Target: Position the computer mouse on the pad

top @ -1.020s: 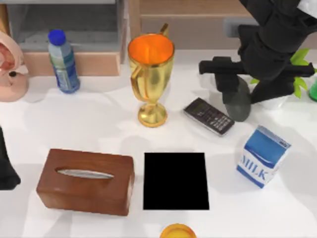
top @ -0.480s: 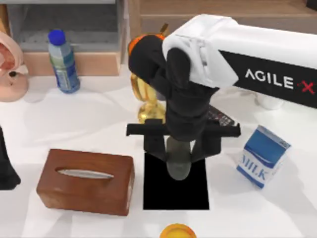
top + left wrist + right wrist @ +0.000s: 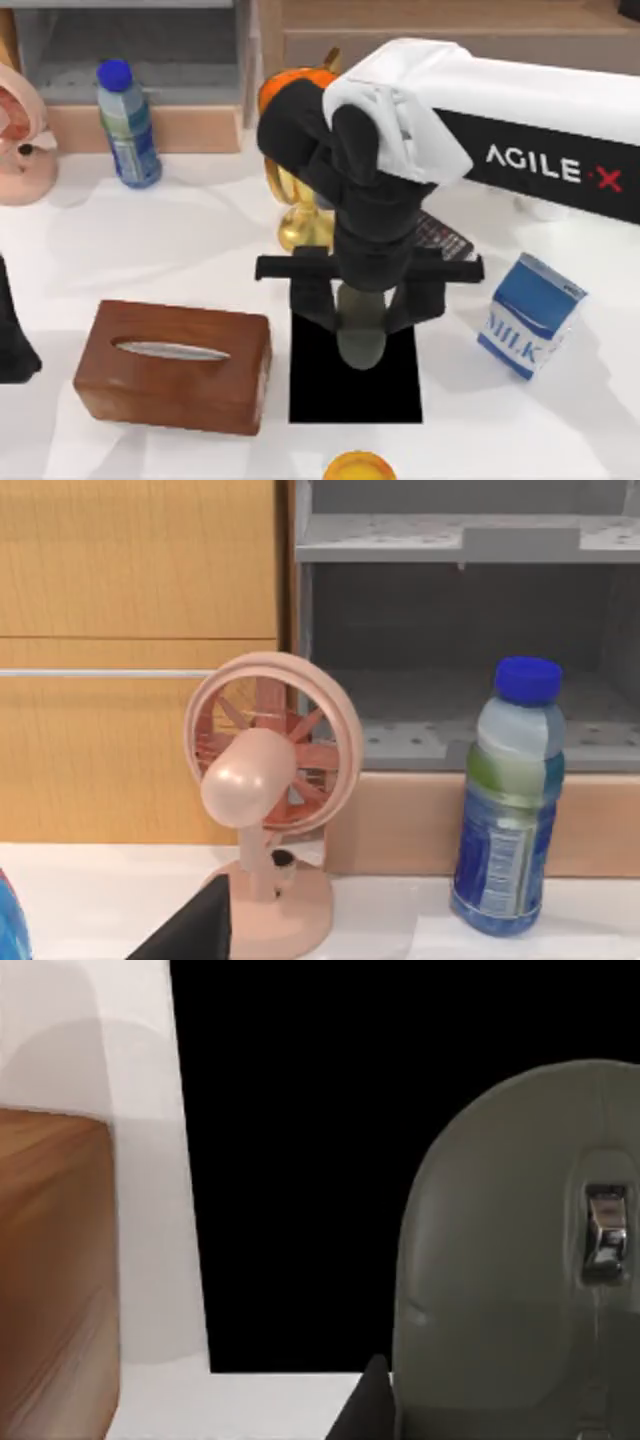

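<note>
Over pad (image 3: 355,385), right gripper (image 3: 365,310) still holds mouse (image 3: 361,328).

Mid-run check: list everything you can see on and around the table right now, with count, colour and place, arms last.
Dark grey oval computer mouse: 1, held over the pad's far edge.
Flat black rectangular pad: 1, front centre.
Brown wooden tissue box: 1, left of the pad.
Blue-and-white milk carton: 1, right of the pad.
Gold trophy cup: 1, orange inside, behind the pad.
Black keypad phone: 1, partly under the arm.
Blue-capped plastic bottle: 1, back left.
Pink desk fan: 1, far left.
Orange round object: 1, front edge.
Right gripper: shut on the mouse.
Left gripper: parked, left edge.
</note>
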Motion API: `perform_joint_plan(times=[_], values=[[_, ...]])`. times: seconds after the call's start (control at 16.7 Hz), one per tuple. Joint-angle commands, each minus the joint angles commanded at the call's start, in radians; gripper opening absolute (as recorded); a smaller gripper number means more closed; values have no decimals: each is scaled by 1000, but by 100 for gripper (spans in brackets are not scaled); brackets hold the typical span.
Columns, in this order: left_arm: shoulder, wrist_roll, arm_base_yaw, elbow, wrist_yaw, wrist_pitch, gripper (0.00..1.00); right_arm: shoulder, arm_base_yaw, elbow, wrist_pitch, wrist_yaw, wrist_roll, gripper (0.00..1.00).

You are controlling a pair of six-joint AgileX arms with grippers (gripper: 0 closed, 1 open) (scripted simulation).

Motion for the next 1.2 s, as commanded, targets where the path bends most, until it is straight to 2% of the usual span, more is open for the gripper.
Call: perform_joint_plan(times=[0.6,1.2], values=[[0,0,0,0,0,0,100,20,-71,-73,-8,-27,96,0],[0,0,0,0,0,0,100,29,-4,-101,131,5,13,0]])
